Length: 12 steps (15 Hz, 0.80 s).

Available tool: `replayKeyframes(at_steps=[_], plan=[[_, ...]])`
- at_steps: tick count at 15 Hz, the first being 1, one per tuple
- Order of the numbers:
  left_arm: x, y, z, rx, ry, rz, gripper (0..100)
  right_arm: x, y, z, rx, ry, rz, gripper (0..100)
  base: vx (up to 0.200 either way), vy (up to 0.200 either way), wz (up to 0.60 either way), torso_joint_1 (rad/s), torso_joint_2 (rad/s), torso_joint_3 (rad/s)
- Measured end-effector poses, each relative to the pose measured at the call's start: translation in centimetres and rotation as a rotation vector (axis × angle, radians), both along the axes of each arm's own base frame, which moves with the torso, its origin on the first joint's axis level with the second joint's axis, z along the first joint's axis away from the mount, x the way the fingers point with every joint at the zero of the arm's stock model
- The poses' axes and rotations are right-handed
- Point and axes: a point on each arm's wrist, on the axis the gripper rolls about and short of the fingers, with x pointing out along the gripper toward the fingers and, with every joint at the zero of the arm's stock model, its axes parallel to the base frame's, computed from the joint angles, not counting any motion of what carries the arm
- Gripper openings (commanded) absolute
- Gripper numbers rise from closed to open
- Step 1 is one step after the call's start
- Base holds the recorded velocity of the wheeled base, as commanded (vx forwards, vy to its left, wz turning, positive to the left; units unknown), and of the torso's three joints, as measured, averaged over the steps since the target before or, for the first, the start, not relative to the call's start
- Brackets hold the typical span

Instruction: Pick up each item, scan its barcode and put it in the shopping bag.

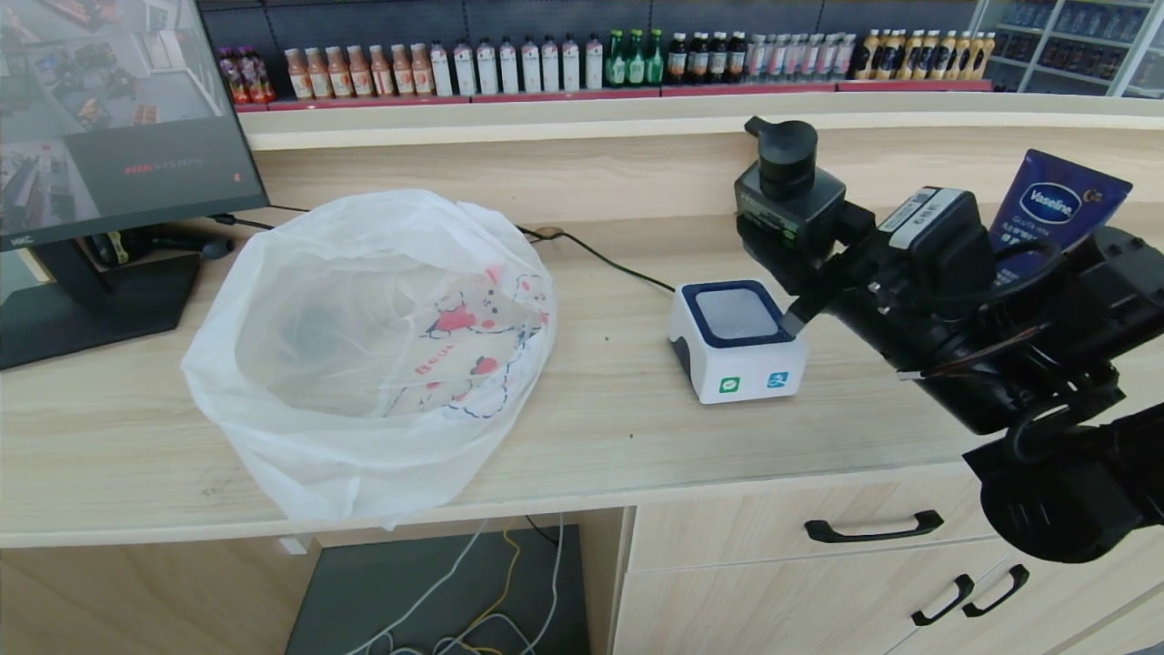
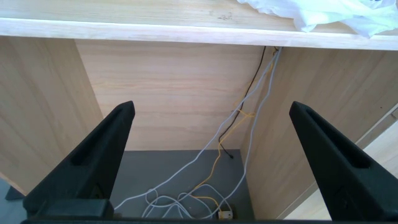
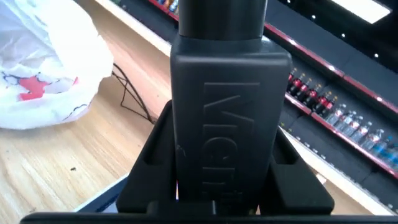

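Right jaws clamp the dark bottle [image 1: 787,196] at 1 o'clock above the scanner [image 1: 735,338], left jaws gape empty; I'd face its barcode squarely to the glass before heading for the shopping bag [image 1: 364,355] at 9 o'clock.

Bright, even overhead light washes the pale bench [image 1: 591,428] in the head view. The translucent shopping bag [image 1: 364,346] glows, with only a faint, soft shadow at its 6 o'clock edge. The back ledge [image 1: 546,114] curves near 12 o'clock, a wide-lens bend. Below the bench, the left end effector [image 2: 211,106] is a near-black silhouette against a shaded recess. In the right wrist view, a ceiling light strip [image 3: 373,7] blows out white at 1 o'clock, leaving a dull sheen on the black bottle [image 3: 224,124].
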Motion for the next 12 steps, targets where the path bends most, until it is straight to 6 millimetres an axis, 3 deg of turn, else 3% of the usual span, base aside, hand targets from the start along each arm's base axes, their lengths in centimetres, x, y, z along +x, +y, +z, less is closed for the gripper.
replayKeyframes(at_steps=[4, 12], plan=[[0.0, 0.0, 0.0, 0.005, 0.000, 0.000, 100, -1.0, 0.1, -0.8, 0.289, 0.263, 0.066, 0, 0.000, 0.000, 0.00, 0.000, 0.00, 0.000], [0.0, 0.0, 0.0, 0.006, 0.000, -0.001, 100, -2.9, -0.7, -1.3, 0.461, 0.358, -0.058, 0, 0.000, 0.000, 0.00, 0.000, 0.00, 0.000]])
